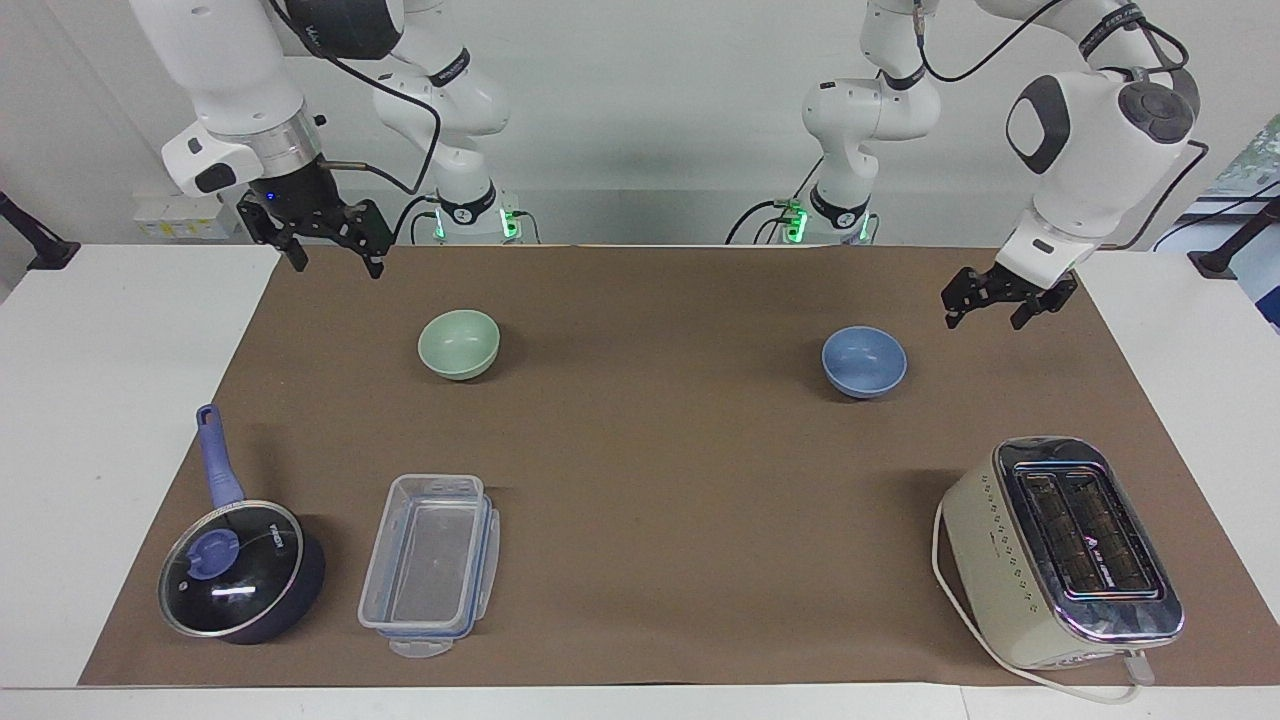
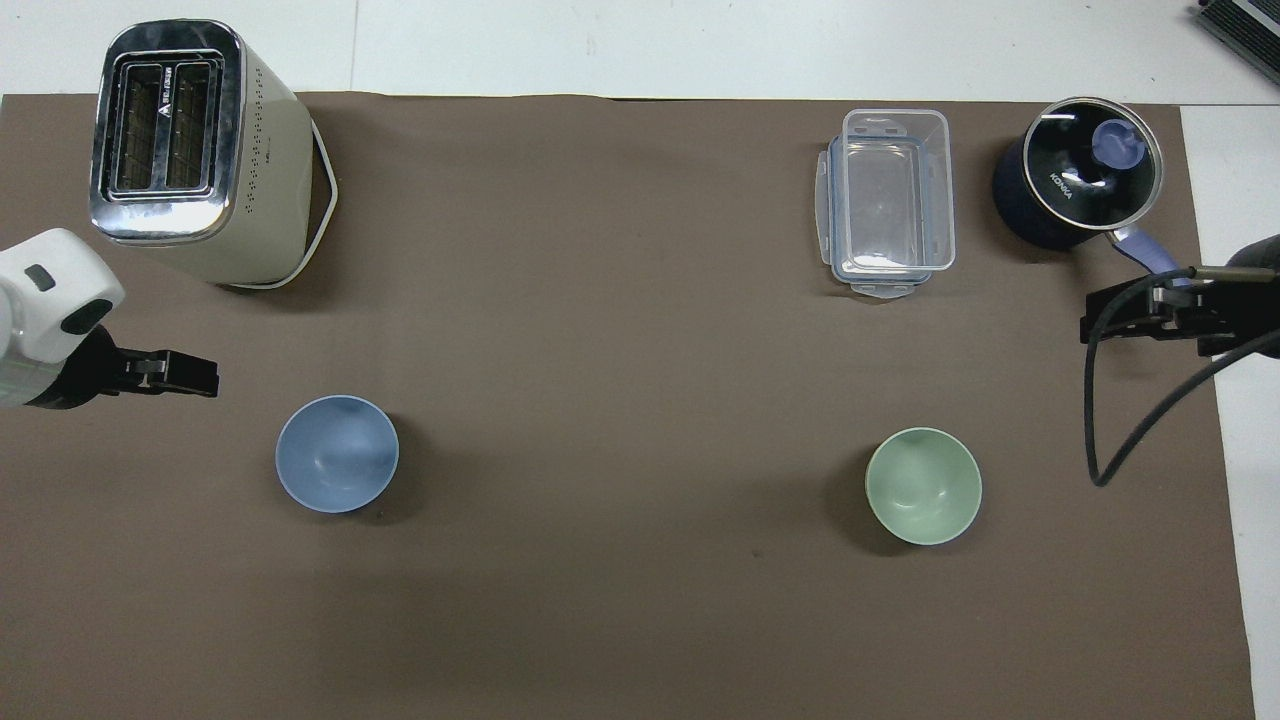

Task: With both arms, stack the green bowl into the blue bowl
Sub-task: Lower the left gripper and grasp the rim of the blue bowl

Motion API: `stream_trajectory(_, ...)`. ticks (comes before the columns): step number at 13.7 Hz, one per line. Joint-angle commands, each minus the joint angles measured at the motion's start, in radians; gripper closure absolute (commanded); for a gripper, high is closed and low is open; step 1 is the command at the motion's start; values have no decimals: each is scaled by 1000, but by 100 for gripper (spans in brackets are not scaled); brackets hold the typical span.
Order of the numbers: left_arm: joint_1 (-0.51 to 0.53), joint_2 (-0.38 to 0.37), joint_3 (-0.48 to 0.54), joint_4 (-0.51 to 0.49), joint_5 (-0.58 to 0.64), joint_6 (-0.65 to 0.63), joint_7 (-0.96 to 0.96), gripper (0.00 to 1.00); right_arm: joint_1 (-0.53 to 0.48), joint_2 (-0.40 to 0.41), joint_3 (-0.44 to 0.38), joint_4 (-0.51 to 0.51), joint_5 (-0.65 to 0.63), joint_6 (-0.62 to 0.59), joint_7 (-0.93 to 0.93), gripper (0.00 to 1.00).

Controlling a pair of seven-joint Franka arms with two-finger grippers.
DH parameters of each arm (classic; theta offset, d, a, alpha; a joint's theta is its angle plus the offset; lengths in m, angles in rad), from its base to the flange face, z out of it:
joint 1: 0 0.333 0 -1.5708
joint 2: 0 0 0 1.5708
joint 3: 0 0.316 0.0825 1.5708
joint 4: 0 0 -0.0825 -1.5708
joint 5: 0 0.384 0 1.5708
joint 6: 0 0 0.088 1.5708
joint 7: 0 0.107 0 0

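Observation:
The green bowl (image 1: 459, 343) stands upright and empty on the brown mat toward the right arm's end, also in the overhead view (image 2: 923, 486). The blue bowl (image 1: 864, 361) stands upright and empty toward the left arm's end, also seen from overhead (image 2: 337, 453). The bowls are far apart. My left gripper (image 1: 985, 318) is open and empty, in the air over the mat beside the blue bowl, not touching it; it also shows from overhead (image 2: 205, 378). My right gripper (image 1: 337, 262) is open and empty, held over the mat's edge at the right arm's end (image 2: 1095, 325), clear of the green bowl.
A cream toaster (image 1: 1065, 550) stands farther from the robots than the blue bowl. A clear plastic container (image 1: 430, 563) and a dark blue lidded saucepan (image 1: 240, 570) stand farther out than the green bowl. The brown mat (image 1: 650, 450) covers most of the table.

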Motion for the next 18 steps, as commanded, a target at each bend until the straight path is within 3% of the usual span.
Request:
stream_trajectory(1, -40, -43, 8, -127, 11, 113, -43, 0, -10, -20, 5, -24, -1, 19, -14, 0)
stream_trajectory(7, -103, -50, 8, -294, 11, 259, -78, 0, -10, -20, 5, -24, -1, 19, -14, 0)
stream_trajectory(12, -140, -79, 6, -513, 10, 489, -78, 0, -10, -20, 5, -24, -1, 17, -14, 0)
stream_trajectory(17, -138, -66, 6, -544, 10, 535, -118, 0, -10, -20, 3, -24, -1, 19, -14, 0)
stream_trajectory(18, -140, -55, 6, -546, 10, 553, -132, 14, -10, -20, 3, -24, -1, 19, -14, 0)
